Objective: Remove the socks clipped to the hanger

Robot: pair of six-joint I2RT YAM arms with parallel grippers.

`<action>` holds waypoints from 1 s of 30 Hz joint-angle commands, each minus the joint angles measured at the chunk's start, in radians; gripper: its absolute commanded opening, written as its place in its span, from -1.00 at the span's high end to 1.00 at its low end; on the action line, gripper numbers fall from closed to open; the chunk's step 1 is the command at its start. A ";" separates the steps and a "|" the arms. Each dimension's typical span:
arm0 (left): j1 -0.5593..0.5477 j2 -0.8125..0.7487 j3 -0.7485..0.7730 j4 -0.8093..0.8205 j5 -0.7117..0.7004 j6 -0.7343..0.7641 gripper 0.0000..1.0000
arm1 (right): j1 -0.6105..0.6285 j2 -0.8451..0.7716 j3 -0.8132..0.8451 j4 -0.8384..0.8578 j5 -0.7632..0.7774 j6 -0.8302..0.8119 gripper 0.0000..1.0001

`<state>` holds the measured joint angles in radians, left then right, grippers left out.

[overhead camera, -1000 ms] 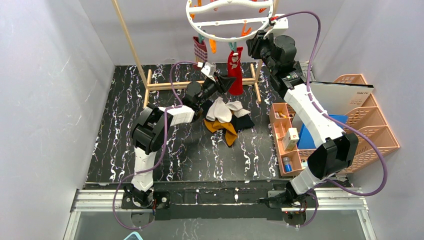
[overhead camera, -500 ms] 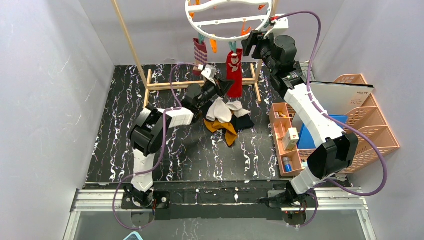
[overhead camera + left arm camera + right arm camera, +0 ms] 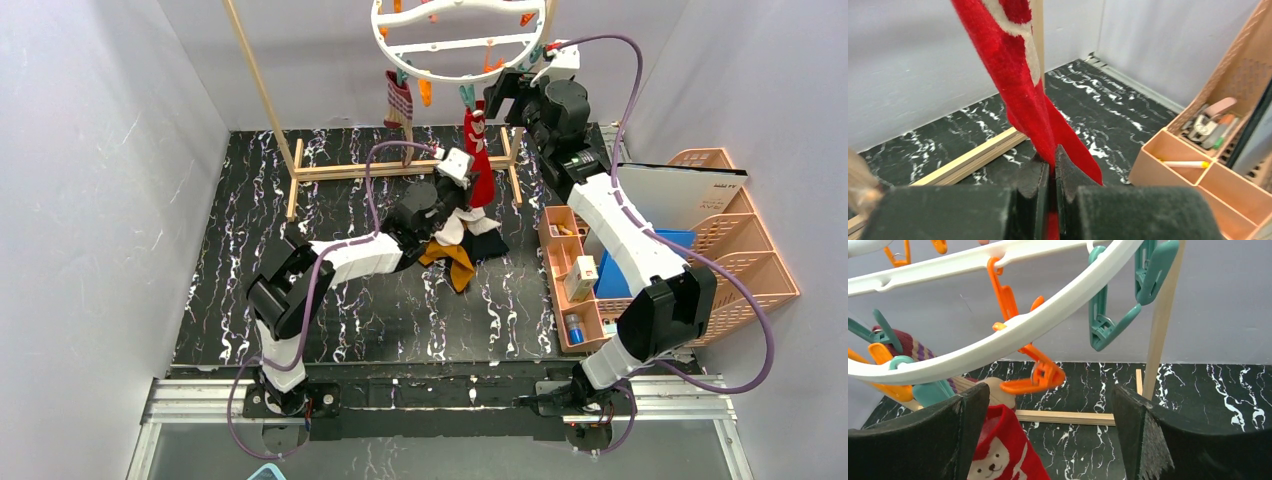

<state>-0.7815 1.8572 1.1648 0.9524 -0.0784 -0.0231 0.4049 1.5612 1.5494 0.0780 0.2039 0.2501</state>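
The white ring hanger hangs at the top with orange and teal pins. A red sock with a white bear pattern hangs under its front rim. My left gripper is shut on the sock's lower part. My right gripper is open just under the ring, with the red sock's cuff by its left finger. A teal pin still holds the cuff. A maroon striped sock stays clipped at the left. Several loose socks lie piled on the mat.
A light wooden pole frame stands behind the pile, its slanted pole rising at the left. A pink desk organizer with small items sits at the right. White walls close in on three sides.
My left gripper closed on the red sock, and the arm stretched right and forward, tilting the sock. My right gripper opened wide beside the pins.
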 commanded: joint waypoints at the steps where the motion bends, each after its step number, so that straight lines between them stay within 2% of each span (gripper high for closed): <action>1: -0.060 -0.034 0.020 -0.088 -0.265 0.160 1.00 | -0.005 -0.069 -0.002 0.052 0.018 0.041 -0.97; 5: -0.111 -0.006 0.049 -0.114 -0.411 0.226 1.00 | 0.019 -0.087 -0.001 0.033 0.013 0.043 -0.97; 11: -0.154 0.019 0.064 -0.114 -0.555 0.284 1.00 | 0.098 -0.124 -0.018 0.042 0.081 -0.015 -0.97; 16: -0.168 0.024 0.064 -0.113 -0.600 0.298 1.00 | 0.128 -0.113 0.010 0.016 0.038 -0.033 -0.97; 20: -0.175 0.024 0.065 -0.114 -0.617 0.309 1.00 | 0.138 -0.064 0.094 -0.055 -0.002 -0.052 -0.96; 30: -0.186 0.022 0.061 -0.115 -0.635 0.313 1.00 | 0.185 0.031 0.278 -0.255 -0.020 -0.106 -0.73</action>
<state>-0.9554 1.8782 1.2053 0.8387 -0.6754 0.2882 0.5602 1.5833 1.7378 -0.1150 0.1822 0.1886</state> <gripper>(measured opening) 0.014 0.893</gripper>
